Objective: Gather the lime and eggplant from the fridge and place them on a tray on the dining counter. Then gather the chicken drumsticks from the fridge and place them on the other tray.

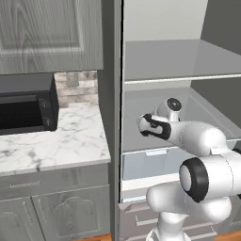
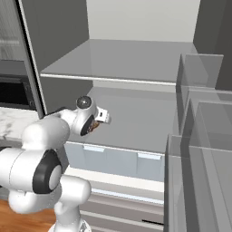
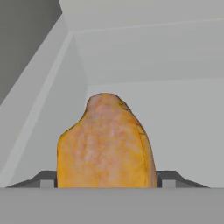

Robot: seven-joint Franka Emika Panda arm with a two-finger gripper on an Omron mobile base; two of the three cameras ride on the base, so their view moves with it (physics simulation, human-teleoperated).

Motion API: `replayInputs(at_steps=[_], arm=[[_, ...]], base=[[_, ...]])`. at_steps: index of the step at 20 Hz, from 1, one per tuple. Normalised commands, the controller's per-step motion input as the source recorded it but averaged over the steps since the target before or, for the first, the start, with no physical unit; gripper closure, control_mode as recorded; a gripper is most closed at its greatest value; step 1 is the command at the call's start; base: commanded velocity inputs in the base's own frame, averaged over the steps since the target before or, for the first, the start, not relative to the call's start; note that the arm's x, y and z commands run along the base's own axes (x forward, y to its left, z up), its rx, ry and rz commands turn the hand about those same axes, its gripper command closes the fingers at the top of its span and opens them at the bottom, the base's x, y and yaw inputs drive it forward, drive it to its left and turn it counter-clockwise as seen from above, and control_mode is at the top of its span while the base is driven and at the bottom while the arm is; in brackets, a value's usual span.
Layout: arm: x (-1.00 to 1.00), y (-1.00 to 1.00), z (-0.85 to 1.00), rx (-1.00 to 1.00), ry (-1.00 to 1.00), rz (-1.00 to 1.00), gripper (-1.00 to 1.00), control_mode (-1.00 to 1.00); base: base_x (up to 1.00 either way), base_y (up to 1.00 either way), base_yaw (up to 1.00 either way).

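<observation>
A golden-orange chicken drumstick [image 3: 105, 144] stands between my two dark fingertips [image 3: 48, 179] in the hand view, touching both sides. My gripper [image 3: 108, 180] is shut on it. In the right base view the gripper [image 2: 94, 125] reaches into the open fridge just above the middle shelf [image 2: 136, 122], and an orange bit of the drumstick [image 2: 94, 126] shows under the hand. The lime, the eggplant and the trays are out of view.
The fridge's upper shelf [image 2: 122, 63] runs above the hand and pale crisper drawers [image 2: 113, 161] sit below. Door bins [image 2: 199, 136] stand at the right. A black microwave [image 1: 26, 106] sits on the marble counter [image 1: 56, 146] left of the fridge wall.
</observation>
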Motion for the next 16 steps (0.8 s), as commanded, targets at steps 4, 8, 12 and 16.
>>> replayInputs(at_steps=[4, 8, 12, 16], arm=[[-0.45, 0.0, 0.49, 0.0, 0.0, 0.0, 1.0, -1.0], [-0.37, 0.0, 0.54, 0.0, 0.04, 0.0, 1.0, -1.0], [-0.44, 0.0, 0.42, 0.0, 0.1, 0.0, 1.0, -1.0], [-0.54, -0.01, 0.17, 0.0, 0.12, 0.0, 1.0, -1.0]], base=[[0.0, 0.0, 0.0], [0.0, 0.0, 0.0], [0.0, 0.0, 0.0], [0.0, 0.0, 0.0]])
